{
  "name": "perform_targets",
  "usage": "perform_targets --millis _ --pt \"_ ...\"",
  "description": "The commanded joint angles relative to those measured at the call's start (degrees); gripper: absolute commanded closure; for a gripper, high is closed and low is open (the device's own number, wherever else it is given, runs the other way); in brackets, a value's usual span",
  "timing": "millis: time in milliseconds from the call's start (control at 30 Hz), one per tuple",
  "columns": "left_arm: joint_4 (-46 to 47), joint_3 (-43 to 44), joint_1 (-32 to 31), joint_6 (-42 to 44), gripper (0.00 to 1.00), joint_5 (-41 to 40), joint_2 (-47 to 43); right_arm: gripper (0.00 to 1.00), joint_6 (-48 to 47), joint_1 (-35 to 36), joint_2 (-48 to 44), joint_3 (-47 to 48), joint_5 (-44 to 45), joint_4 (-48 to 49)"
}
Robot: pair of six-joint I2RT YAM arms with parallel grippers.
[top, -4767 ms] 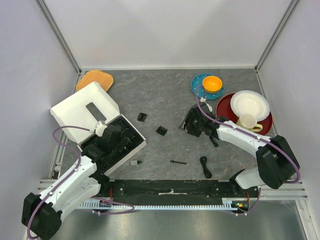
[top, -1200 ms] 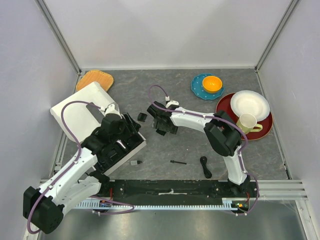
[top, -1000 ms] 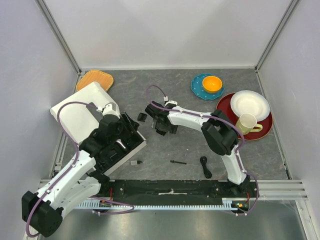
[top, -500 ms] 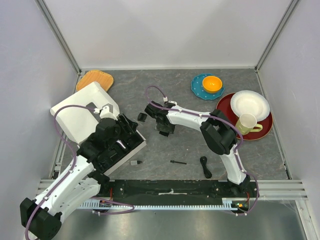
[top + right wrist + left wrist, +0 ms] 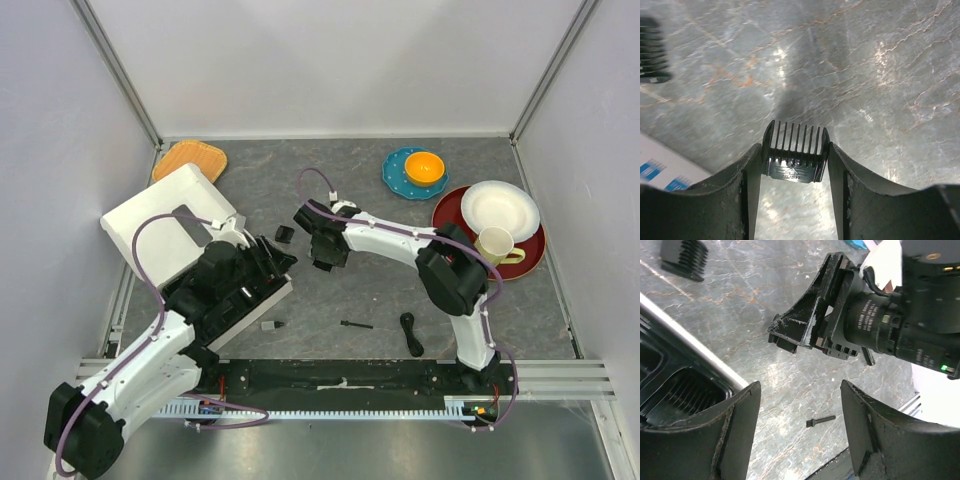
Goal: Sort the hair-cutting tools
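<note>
Marbled tabletop (image 5: 880, 75): right gripper (image 5: 795, 149) pinches black toothed plastic comb guard (image 5: 796, 161).
Teeth point away from wrist, length across jaws; left gripper (image 5: 800, 392) wide.

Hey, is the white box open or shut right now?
Open. The white box has its lid swung back, leaving the black moulded tray inside exposed.

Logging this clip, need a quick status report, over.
Left gripper open, empty, at the box edge. Right gripper shut on a comb guard. Second guard loose on table, clear of both.
</note>
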Motion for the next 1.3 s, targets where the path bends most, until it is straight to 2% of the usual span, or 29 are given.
perform_targets --millis 0,200,367,500,633,733,833,1033,1200,1267 --pt "9.68 -0.77 -0.03 -1.78 0.28 5.94 0.9 0.74 2.14 0.14 -9.53 -1.34 -2.61 5.71" --pt "15.74 0.81 -0.12 -0.82 0.28 11.92 1.61 0.78 4.96 0.14 -22.73 -8.81 -4.64 17.48" --pt "19.44 3.18 -0.21 0.94 0.29 12.71 2.66 0.76 4.61 -0.03 -29.06 -9.43 -5.16 20.48" --pt "27.79 4.85 -2.21 2.17 0.34 17.55 4.6 0.76 6.45 -0.21 -32.49 -10.31 -7.36 22.41" --pt "33.49 4.68 -6.7 5.24 0.36 11.77 2.67 0.76 7.69 -0.29 -36.27 -11.62 -7.89 23.83" --pt "34.92 3.62 -9.08 6.38 0.3 7.12 1.53 0.75 7.42 -0.56 -38.29 -11.28 -8.33 24.0" --pt "35.01 3.53 -10.14 7.09 0.3 3.86 1.35 0.76 7.33 -1.09 -39.35 -11.45 -8.77 24.0" --pt "35.36 3.36 -12.16 9.46 0.32 -4.22 0.12 0.76 7.69 -1.61 -40.85 -12.41 -9.21 24.7" --pt "37.55 4.05 -13.21 11.22 0.33 -7.23 0.37 0.76 8.13 -1.88 -41.29 -12.85 -9.21 24.88" --pt "37.91 4.67 -13.74 12.71 0.39 -7.67 1.16 0.76 8.74 -2.14 -41.2 -13.2 -9.56 25.05"
